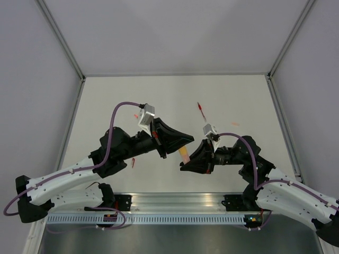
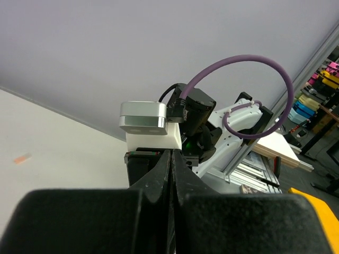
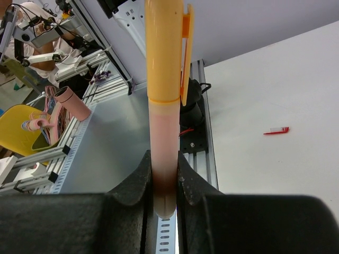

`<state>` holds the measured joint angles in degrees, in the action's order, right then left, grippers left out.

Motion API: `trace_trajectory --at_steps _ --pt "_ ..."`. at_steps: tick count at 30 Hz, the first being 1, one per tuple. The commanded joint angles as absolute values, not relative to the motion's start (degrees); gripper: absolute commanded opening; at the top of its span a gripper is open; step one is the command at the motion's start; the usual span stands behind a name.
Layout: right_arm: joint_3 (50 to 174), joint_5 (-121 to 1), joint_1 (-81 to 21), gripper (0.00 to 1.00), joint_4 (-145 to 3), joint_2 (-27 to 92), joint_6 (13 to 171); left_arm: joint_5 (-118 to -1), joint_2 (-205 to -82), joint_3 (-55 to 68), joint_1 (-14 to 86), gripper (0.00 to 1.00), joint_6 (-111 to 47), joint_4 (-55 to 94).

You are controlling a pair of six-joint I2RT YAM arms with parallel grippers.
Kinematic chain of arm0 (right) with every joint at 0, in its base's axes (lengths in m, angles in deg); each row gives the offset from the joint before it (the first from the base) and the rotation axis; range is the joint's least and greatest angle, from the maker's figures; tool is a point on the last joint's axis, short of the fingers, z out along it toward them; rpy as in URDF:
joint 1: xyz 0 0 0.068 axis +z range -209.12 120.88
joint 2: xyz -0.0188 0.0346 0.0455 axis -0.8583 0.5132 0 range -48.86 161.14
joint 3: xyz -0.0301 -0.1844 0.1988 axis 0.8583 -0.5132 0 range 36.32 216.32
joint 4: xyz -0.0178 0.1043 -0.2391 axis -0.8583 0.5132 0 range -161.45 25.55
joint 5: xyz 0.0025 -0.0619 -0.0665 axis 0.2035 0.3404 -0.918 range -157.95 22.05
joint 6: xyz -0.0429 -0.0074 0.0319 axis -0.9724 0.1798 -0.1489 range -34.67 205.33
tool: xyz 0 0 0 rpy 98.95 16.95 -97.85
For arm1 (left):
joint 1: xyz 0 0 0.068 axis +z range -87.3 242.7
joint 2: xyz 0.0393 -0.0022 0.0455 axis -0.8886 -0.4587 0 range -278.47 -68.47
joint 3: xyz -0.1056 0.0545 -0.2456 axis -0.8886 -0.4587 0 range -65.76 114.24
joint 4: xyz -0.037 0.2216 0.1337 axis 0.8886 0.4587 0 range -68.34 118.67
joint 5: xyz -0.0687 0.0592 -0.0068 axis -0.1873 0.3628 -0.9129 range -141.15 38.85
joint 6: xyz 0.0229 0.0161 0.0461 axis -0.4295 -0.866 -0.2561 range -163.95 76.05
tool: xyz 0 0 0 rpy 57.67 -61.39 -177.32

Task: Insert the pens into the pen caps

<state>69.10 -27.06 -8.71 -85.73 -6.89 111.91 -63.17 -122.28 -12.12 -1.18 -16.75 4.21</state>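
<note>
Finishing the orange pair: pinching orange pen [image 3: 163, 132] low on its barrel in right gripper [image 3: 164, 177], held up between the arms, orange cap [image 3: 164, 47] seemingly seated. Left gripper [image 2: 172, 159] pressed shut on nothing. Next, probably: setting down, then fetching red pen [image 1: 200, 109] from table [image 1: 238, 95].

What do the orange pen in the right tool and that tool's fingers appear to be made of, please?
The orange pen looks like smooth plastic with a soft sheen: even colour and a moulded clip on its yellower upper part. The right tool has fingers that look like matte black plastic, grainy, possibly printed; the look leaves that open.
</note>
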Motion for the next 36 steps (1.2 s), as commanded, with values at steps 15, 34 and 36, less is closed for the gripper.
trace_trajectory --at_steps 15,34,36 --pt "69.11 -24.09 -8.41 0.00 -91.40 -8.35 113.36 -63.72 -124.64 -14.78 -1.29 0.02 -17.84 -0.83" --pt "69.10 -24.18 -8.41 0.00 -91.84 -8.61 113.63 -63.46 -126.22 -18.13 -1.37 0.02 -15.47 -4.61" --pt "69.10 -24.27 -8.41 0.00 -91.67 -8.61 113.45 -63.29 -126.66 -17.95 -1.37 0.02 -14.68 -4.35"
